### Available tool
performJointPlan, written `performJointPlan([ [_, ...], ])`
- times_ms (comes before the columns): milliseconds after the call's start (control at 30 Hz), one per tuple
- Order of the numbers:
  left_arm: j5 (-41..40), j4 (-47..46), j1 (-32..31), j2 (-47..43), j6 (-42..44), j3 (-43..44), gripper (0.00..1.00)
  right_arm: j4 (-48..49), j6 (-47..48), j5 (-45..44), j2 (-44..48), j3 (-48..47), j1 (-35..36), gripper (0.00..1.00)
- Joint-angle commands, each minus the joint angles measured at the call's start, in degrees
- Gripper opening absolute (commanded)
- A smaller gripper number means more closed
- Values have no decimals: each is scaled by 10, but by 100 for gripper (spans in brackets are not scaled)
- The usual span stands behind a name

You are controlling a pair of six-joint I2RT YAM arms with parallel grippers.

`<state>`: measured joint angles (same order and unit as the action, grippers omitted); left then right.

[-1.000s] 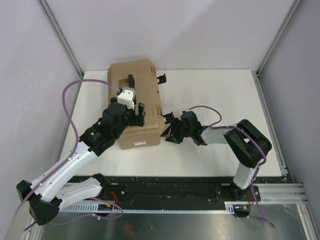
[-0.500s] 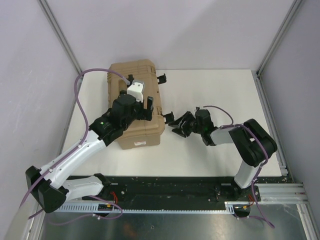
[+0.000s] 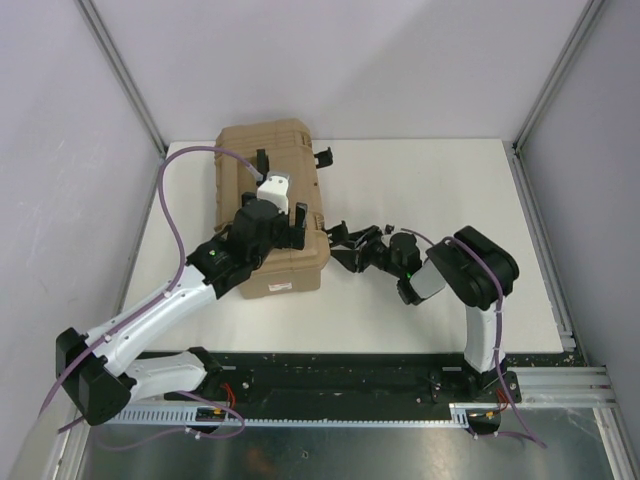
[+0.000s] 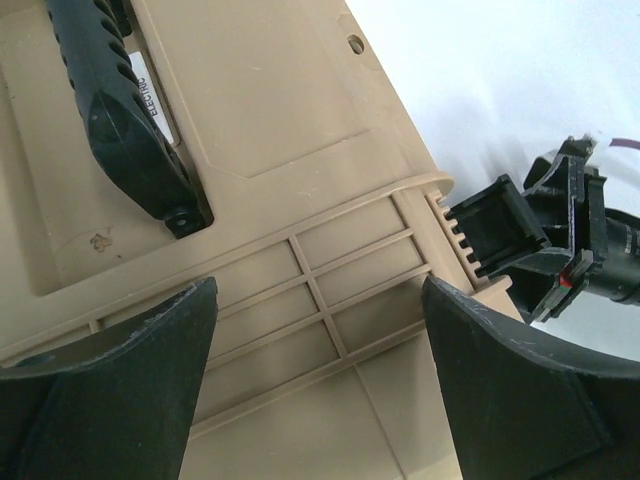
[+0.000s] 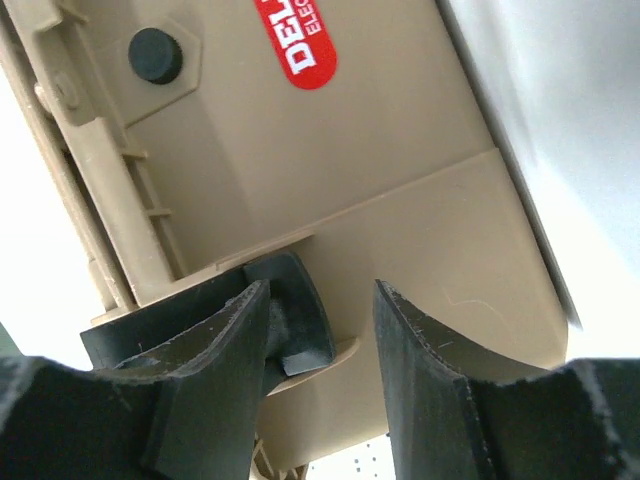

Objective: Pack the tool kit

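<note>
Tan toolbox [image 3: 240, 150] lies shut at the back left of the table [image 3: 430, 190], under the left gripper [image 3: 288, 225], whose jaws are spread. From the left wrist, ribbed lid fills the gap between them. From the right wrist, the right gripper [image 5: 320, 300], parted, straddles the black latch [image 5: 300, 325] without pinching it.

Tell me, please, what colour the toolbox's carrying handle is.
Black; the handle shows best in the left wrist view.

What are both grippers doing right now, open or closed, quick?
Left gripper: open, hovering over the toolbox lid, holding nothing.
Right gripper: open, fingers astride the toolbox's black latch, not clamped.
</note>
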<state>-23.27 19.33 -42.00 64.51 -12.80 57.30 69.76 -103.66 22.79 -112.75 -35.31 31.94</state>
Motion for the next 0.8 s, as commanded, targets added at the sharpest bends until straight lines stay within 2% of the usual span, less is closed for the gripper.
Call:
performJointPlan([
  [0, -23, 13, -4, 5, -16, -14, 88, 167, -65, -7, -9, 3, 11, 49],
  [200, -21, 14, -8, 10, -5, -21, 86, 132, -29, -9, 40, 3, 7, 49],
  [400, -37, 13, -46, 13, 31, -50, 84, 94, 2, -7, 76, 3, 4, 50],
  [600, -27, 22, -65, 41, -3, -89, 72, 68, 18, 1, 84, 1, 6, 53],
  [767, -21, 42, -85, 93, -27, -91, 71, 54, 35, 9, 91, -4, 7, 56],
])
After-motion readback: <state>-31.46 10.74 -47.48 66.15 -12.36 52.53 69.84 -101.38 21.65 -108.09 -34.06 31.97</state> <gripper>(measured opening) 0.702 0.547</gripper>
